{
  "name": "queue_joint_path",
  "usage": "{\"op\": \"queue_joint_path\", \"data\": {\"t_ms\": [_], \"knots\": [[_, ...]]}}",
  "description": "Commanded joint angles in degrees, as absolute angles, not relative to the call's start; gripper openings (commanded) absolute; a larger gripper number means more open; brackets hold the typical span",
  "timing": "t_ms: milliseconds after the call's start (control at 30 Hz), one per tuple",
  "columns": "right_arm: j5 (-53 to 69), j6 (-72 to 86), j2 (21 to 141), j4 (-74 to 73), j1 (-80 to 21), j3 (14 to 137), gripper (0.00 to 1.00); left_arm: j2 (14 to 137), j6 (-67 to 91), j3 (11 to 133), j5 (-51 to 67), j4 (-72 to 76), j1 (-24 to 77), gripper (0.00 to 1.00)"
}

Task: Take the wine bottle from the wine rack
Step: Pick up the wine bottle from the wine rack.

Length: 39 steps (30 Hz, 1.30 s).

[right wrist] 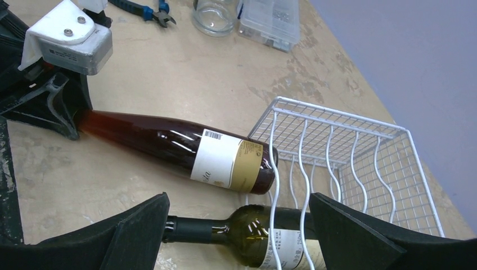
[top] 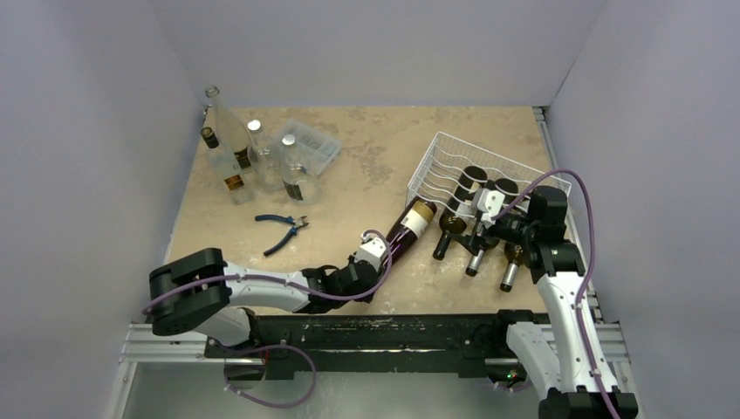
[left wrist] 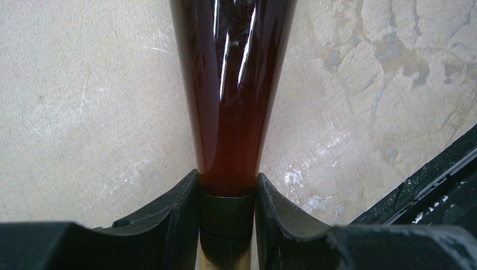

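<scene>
While the wine bottle (top: 410, 223) lies flat on the surface (top: 375, 148), the left fingers (left wrist: 169, 219) are clamped narrow on its neck, one pad on each side of the dark foil capsule (left wrist: 228, 211), just below where the glass starts to widen.

Bottle position: the base end is right against the near-left corner of the wine rack (top: 454, 148). The neck end points away from the rack, toward the near edge and leftward. In the right wrist view the base meets the corner wire. Cannot tell whether it touches the wire or sits just clear, or whether any part rests on the bottom wire. The body and label (right wrist: 225, 160) appear to lie outside the cradles.

Long axis: diagonal, from the rack corner to the left fingers, at a clear angle to the left forearm (top: 262, 288). The bottle lies straight ahead of those fingers, so a pull back along that line should slide it clear.

Right fingers (right wrist: 129, 233): spread wide and holding nothing, hovering over a green bottle (right wrist: 253, 225) in a front cradle, its neck sticking out toward the near edge. The right arm (top: 567, 288) is nearer the rack, but the left has the task bottle.

Judgement: removal is nearly complete; what remains is to draw the base away from the corner. Risk: the base catches the wire and drags the rack.
</scene>
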State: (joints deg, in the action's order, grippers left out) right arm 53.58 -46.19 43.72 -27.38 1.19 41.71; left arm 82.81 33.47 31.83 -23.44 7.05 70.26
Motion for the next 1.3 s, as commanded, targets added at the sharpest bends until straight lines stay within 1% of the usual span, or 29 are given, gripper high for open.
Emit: {"op": "queue_joint_path", "data": {"t_ms": [0, 833, 1100, 1267], "knots": [[54.93, -46.98, 43.31, -26.28, 1.43, 41.29, 0.99, 80.24, 36.31, 31.64, -27.81, 8.94, 71.28, 0.00], [55.46, -47.02, 43.27, -26.28, 1.49, 40.94, 0.99, 75.26, 39.08, 30.59, -30.76, 0.10, 75.83, 0.00], [55.93, -47.19, 43.10, -26.52, 1.52, 40.93, 0.99, 72.07, 40.01, 30.59, -30.69, -6.99, 77.50, 0.00], [57.16, -47.74, 43.15, -27.04, 1.49, 40.84, 0.99, 67.87, 39.64, 31.16, -30.25, -11.93, 77.77, 0.00]]}}
